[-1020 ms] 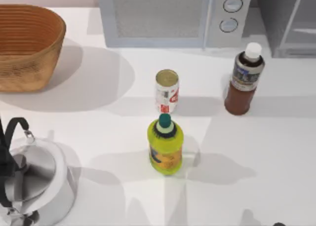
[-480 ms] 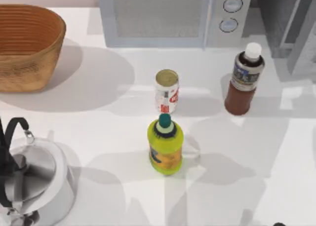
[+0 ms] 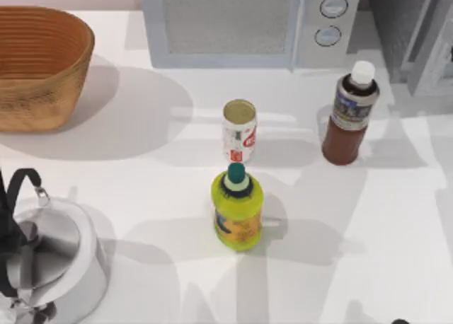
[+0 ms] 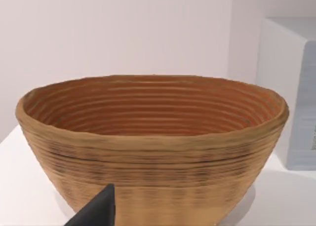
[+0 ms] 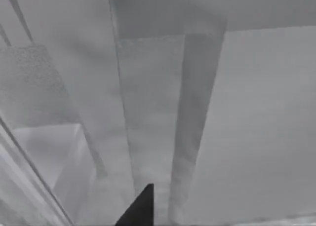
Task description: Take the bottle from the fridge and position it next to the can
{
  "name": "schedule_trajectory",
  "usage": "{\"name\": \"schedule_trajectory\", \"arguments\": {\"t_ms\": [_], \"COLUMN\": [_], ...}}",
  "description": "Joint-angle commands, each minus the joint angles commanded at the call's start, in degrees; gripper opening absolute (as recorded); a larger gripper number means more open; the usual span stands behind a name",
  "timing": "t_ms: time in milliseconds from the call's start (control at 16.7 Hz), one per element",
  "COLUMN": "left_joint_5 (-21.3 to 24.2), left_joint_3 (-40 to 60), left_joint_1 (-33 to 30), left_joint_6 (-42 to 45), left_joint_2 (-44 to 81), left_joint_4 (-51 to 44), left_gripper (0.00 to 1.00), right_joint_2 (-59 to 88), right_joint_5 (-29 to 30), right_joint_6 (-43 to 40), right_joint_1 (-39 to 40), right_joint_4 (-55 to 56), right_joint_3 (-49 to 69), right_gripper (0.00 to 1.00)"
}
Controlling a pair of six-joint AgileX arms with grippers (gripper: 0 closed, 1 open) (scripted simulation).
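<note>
The white table [image 3: 396, 218] carries the microwave [image 3: 248, 23] at twelve o'clock, the fridge [image 3: 417, 27] at one o'clock and the woven basket [image 3: 39, 66] at ten o'clock. The bottle [image 3: 350, 115] stands upright on the table at two o'clock, outside the fridge and well apart from the can [image 3: 239, 129] near centre. Whether either pincer is clenched or released, I cannot tell.
</note>
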Motion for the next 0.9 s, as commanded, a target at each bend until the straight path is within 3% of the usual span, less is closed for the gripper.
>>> {"name": "schedule_trajectory", "arguments": {"t_ms": [900], "left_joint_5": [0.0], "left_joint_3": [0.0], "left_joint_1": [0.0], "left_joint_6": [0.0], "left_joint_2": [0.0], "left_joint_4": [0.0], "left_gripper": [1.0], "right_joint_2": [20.65], "right_joint_5": [0.38], "right_joint_6": [0.16], "right_joint_1": [0.09], "right_joint_4": [-5.25], "right_joint_3": [25.9], "right_gripper": [1.0]}}
